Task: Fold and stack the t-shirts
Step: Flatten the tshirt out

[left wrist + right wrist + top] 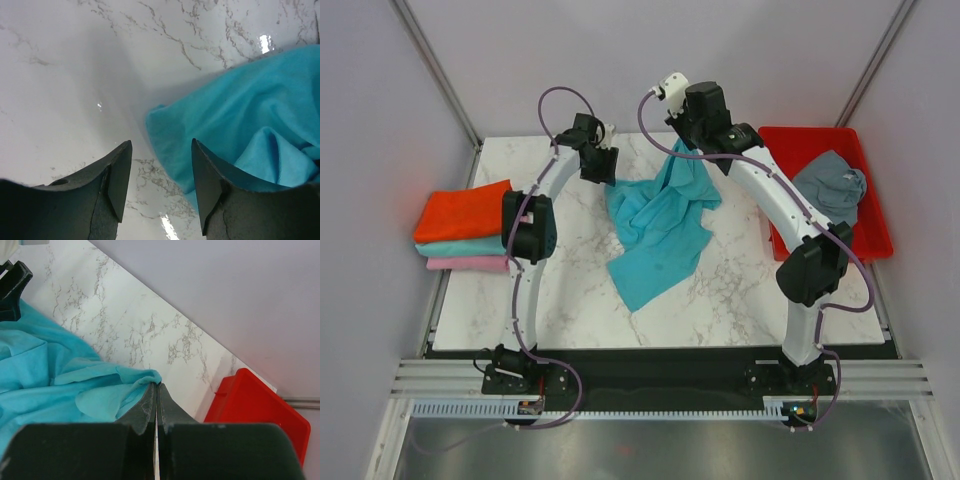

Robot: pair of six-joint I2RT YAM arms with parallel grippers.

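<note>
Hanging from right tool (156, 386), turquoise t-shirt (660, 228)

Turquoise t-shirt (660, 225): plain, one colour, no print.
Slate grey t-shirt (832, 185): plain.
Orange-red t-shirt (465, 210), teal t-shirt (460, 248), pink t-shirt (465, 264): each plain.
Tray (850, 240): solid bright red.
Table (720, 290): white marble pattern with thin grey veins.
Left arm (525, 290), right arm (775, 195): white links, black joints.
Cables (565, 92): mauve.
Left gripper (161, 144), right gripper (156, 387): matt black fingers.
Walls (620, 60): pale grey.
</note>
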